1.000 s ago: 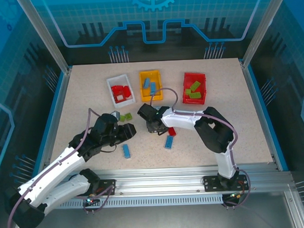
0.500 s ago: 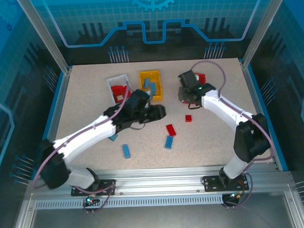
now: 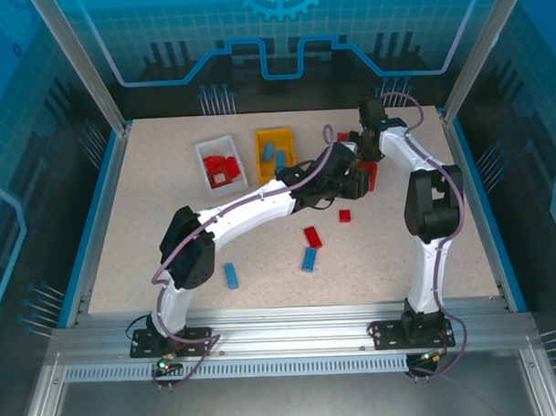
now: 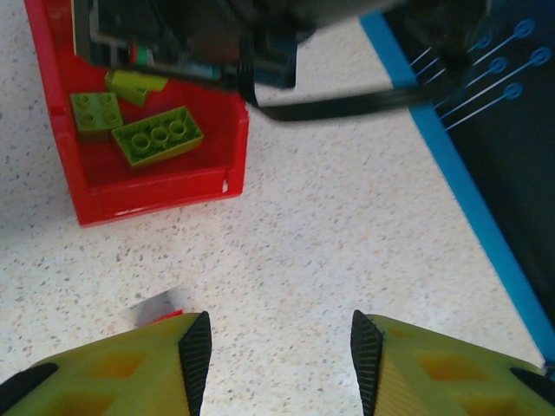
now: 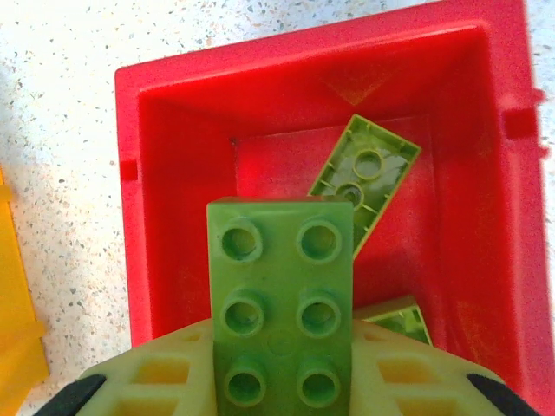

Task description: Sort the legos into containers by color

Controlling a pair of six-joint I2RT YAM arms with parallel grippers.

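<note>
1. Currently the right gripper (image 5: pixel 282 377) pinches a held lime brick (image 5: pixel 282 295) by its near end. The brick is studs up, two studs wide, w/ the jaws pressed on its long sides.
2. The brick hangs over the red bin (image 5: pixel 182 173). In the bin lie an upturned lime brick (image 5: pixel 364 186), hollow side up, & the corner of another lime brick (image 5: pixel 397 319) just right of the held one.
3. A yellow bin (image 5: pixel 13 329) edge shows at left, apart from the red bin.
4. The left gripper (image 4: pixel 279 355) is half open w/ nothing btwn its fingers (image 4: pixel 195 351). It sits over bare table (image 4: pixel 329 234), just beside the red bin's near corner.
5. The left wrist view shows a long lime brick (image 4: pixel 158 136), a square lime brick (image 4: pixel 95 111) & a tilted lime brick (image 4: pixel 134 84) in the red bin. A small red piece (image 4: pixel 160 308) peeks out by one finger.
6. From the top, the white bin (image 3: pixel 202 165) at far left holds red bricks (image 3: pixel 222 169). The yellow bin, to its right, holds blue bricks (image 3: pixel 274 153).
7. Loose on the table:
   - small red brick (image 3: pixel 345 216)
   - longer red brick (image 3: pixel 312 236)
   - blue brick (image 3: pixel 309 258) just near the longer red one
   - second blue brick (image 3: pixel 231 274), well to the left
</note>
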